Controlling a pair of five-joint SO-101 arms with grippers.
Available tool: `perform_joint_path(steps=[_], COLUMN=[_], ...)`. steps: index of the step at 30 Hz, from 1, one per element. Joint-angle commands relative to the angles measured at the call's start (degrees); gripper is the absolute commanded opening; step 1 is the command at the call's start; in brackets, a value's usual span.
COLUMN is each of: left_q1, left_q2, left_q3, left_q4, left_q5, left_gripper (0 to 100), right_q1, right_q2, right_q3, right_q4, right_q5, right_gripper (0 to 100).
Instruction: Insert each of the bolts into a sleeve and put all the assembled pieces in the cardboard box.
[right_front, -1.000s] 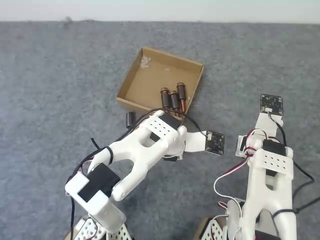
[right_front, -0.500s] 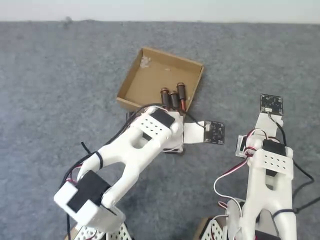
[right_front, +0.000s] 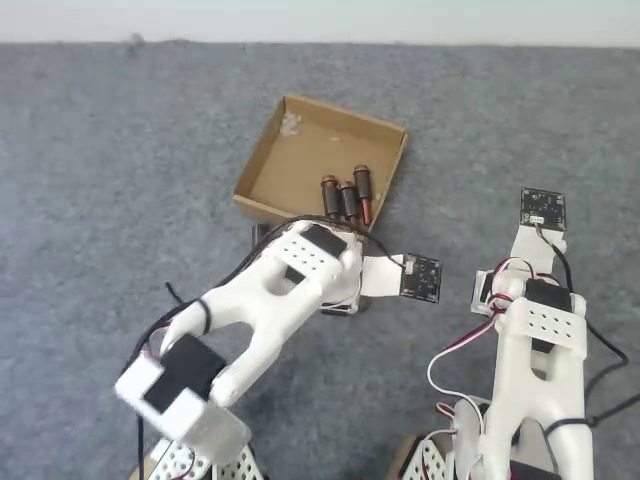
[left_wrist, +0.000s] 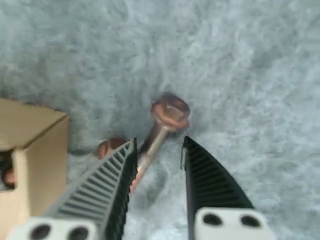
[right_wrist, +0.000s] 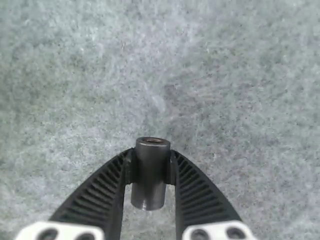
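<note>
A copper bolt (left_wrist: 169, 113) lies on the grey carpet, its shaft running back between the fingers of my left gripper (left_wrist: 159, 145), which is open around it. A second copper piece (left_wrist: 109, 147) lies just beside it, near a corner of the cardboard box (left_wrist: 35, 150). My right gripper (right_wrist: 151, 152) is shut on an upright black sleeve (right_wrist: 150, 172), held over bare carpet. In the high view the cardboard box (right_front: 290, 165) holds three assembled pieces (right_front: 346, 196) at its near right side, and the left arm (right_front: 300, 275) covers its own gripper just in front of the box.
A black sleeve (right_front: 258, 233) peeks out beside the left arm at the box's near wall. The right arm (right_front: 535, 320) stands at the right, well apart from the box. Grey carpet stretches around, with a pale wall edge at the back.
The left arm swung forward toward the box's near wall, then settled slightly back. The right arm has kept still.
</note>
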Motion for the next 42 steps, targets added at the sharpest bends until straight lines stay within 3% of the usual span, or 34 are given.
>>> perform_joint_path(steps=[1, 15, 19, 25, 29, 36, 42], left_q1=[-0.09, 3.16, 1.58, 1.67, 0.0, -6.68, -14.42], left_q2=[3.16, 6.95, 6.86, 6.86, 6.77, -2.2, -14.07], left_q3=[-8.13, -10.86, -13.05, -18.42, -18.51, -14.55, -4.53], left_q4=[4.13, 4.57, 4.92, 11.6, 11.52, 7.38, 0.53], left_q5=[-0.35, 4.4, 15.3, 36.04, 46.15, 51.87, 52.66], left_gripper=[14, 1, 1, 1, 1, 1, 1], right_q1=[-0.75, -0.75, -0.66, -0.75, -0.84, -3.38, -12.35], right_q2=[-1.54, -1.54, -1.54, -1.8, -2.07, -2.07, -2.15], right_q3=[-1.67, -1.67, -1.05, -1.05, -1.05, -0.7, 0.79], right_q4=[-1.36, -1.89, -3.03, -2.86, -2.95, -4.88, -9.63], right_q5=[1.05, 1.05, 0.79, 0.44, -5.98, -13.19, -13.27], right_gripper=[0.7, 0.7, 0.7, 0.7, 0.7, 0.7, 0.7])
